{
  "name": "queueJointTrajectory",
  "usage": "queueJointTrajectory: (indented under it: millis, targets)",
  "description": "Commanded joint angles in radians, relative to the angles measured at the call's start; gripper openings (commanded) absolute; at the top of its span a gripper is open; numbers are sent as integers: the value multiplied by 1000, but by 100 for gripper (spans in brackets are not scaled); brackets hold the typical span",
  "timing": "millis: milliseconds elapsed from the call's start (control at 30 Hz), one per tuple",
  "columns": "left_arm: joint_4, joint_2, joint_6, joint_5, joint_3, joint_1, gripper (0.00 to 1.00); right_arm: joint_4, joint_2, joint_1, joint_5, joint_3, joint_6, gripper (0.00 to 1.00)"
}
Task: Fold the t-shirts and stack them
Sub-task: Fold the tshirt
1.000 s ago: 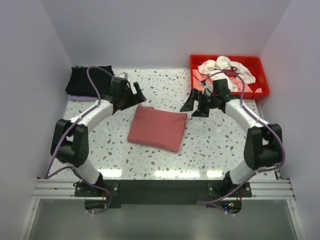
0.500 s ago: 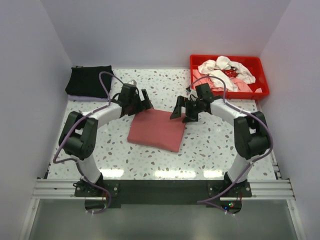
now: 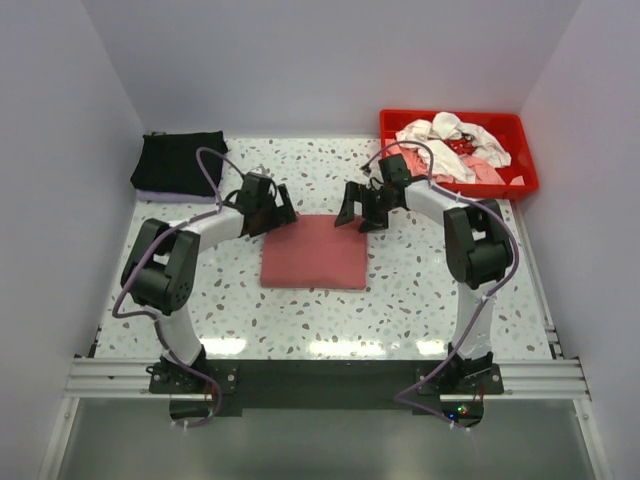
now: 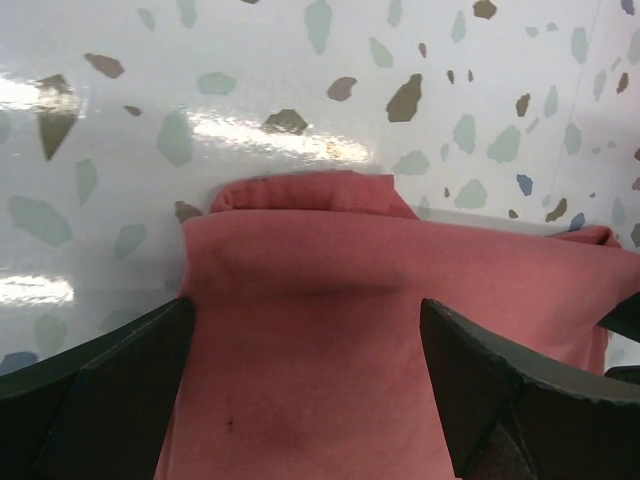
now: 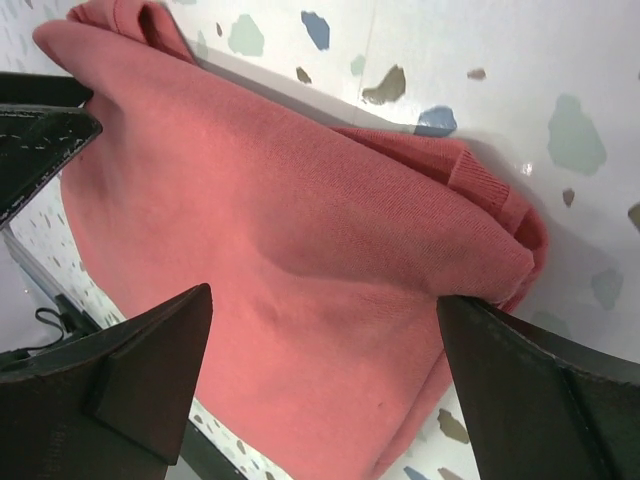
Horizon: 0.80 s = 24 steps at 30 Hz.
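Brick-red t-shirt (image 3: 313, 252) lies folded flat in the middle of the terrazzo table (image 3: 430, 285). Left gripper (image 3: 278, 214) is at its far-left corner and right gripper (image 3: 362, 214) at its far-right corner. Both are spread wide, straddling the cloth edge with nothing pinched.

Black t-shirt (image 3: 178, 163) lies folded at far left. White and pink t-shirts (image 3: 450, 140) are heaped in the red tray (image 3: 515, 187).

Handling, judged: light, limp, several layers thick. It will likely sag or unfold if taken by one layer. Best hold is both far corners, through all layers.

Only the wrist views show a rolled hem (image 4: 300, 188) poking out on the left and a ribbed cuff (image 5: 490, 185) on the right. Only the overhead view shows the black shirt and the tray.
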Motion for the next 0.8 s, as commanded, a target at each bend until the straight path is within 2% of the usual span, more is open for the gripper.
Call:
queueJointTrajectory:
  millis: [0, 233, 367, 500, 600, 767]
  targets:
    - [-33, -71, 28, -96, -8, 21, 100, -22, 63, -9, 35, 35, -90, 99]
    - [-109, -146, 51, -158, 59, 22, 100, -77, -17, -10, 8, 121, -178, 99]
    - [-114, -245, 45, -144, -28, 22, 100, -76, -136, -9, 29, 113, -183, 99]
    - [-112, -344, 39, -113, -128, 22, 100, -11, -306, -9, 63, -5, -135, 99]
    - [-94, -377, 45, -78, -189, 22, 100, 39, -452, -10, 152, -185, -100, 99]
    - [-88, -383, 48, -60, -244, 22, 100, 62, -678, -9, 247, -374, -60, 99]
